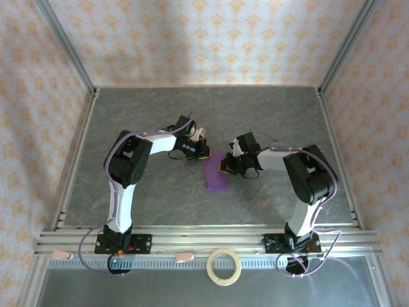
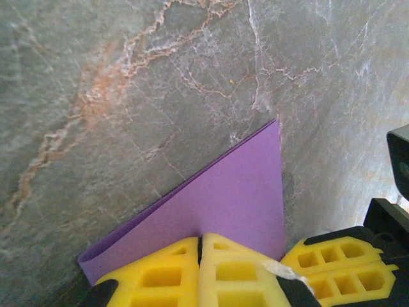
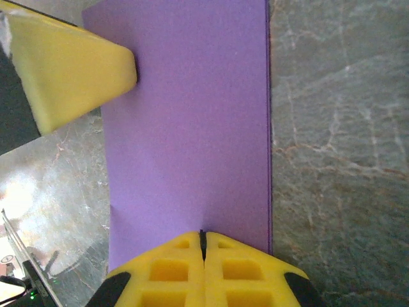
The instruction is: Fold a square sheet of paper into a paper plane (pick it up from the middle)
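Purple paper (image 1: 217,173), folded to a narrow strip, lies flat on the grey bench (image 1: 153,115) between two robot hands. The left hand (image 2: 201,268) and right hand (image 3: 203,259) each have fingers together, tips resting on the strip's edge nearest them. This seems to be pressing the centre crease. Next, a hand likely must open to lift a corner.

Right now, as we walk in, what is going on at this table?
A purple sheet of paper lies on the grey table, apparently folded into a narrow strip. The left gripper and right gripper, both shut, have their tips on it. No plane shape yet.
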